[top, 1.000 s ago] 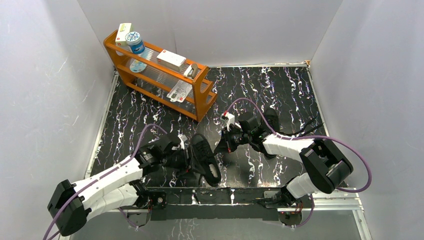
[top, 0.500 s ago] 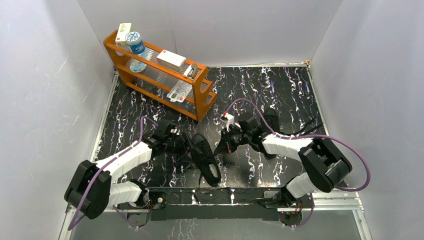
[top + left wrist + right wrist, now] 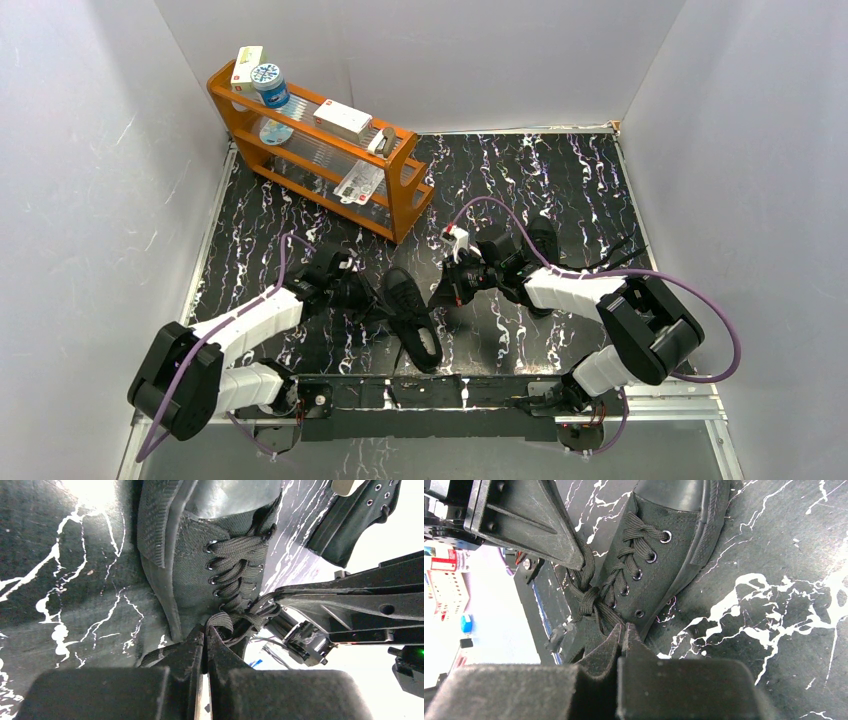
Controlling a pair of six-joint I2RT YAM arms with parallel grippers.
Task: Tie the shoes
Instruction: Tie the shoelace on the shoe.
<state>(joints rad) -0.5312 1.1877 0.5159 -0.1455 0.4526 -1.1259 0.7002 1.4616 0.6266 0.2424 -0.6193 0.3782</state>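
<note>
One black shoe (image 3: 412,318) lies on the marbled table between my two grippers, toe toward the far edge. My left gripper (image 3: 372,297) is at its left side; in the left wrist view it (image 3: 205,628) is shut on a loop of the black lace (image 3: 220,620) below the eyelets. My right gripper (image 3: 440,293) is at the shoe's right side, and it (image 3: 622,626) is shut on a lace strand running down from the crossing (image 3: 589,597). The second shoe (image 3: 543,236) lies behind the right arm, partly hidden.
An orange rack (image 3: 405,210) with boxes and a jar stands at the back left. White walls enclose the table on three sides. A metal rail (image 3: 450,390) runs along the near edge between the arm bases. The right arm's purple cable loops over the table.
My left arm lifted its elbow, and its gripper drew back to the shoe's left side and shut on the lace. The right arm and the shoe stayed put.
</note>
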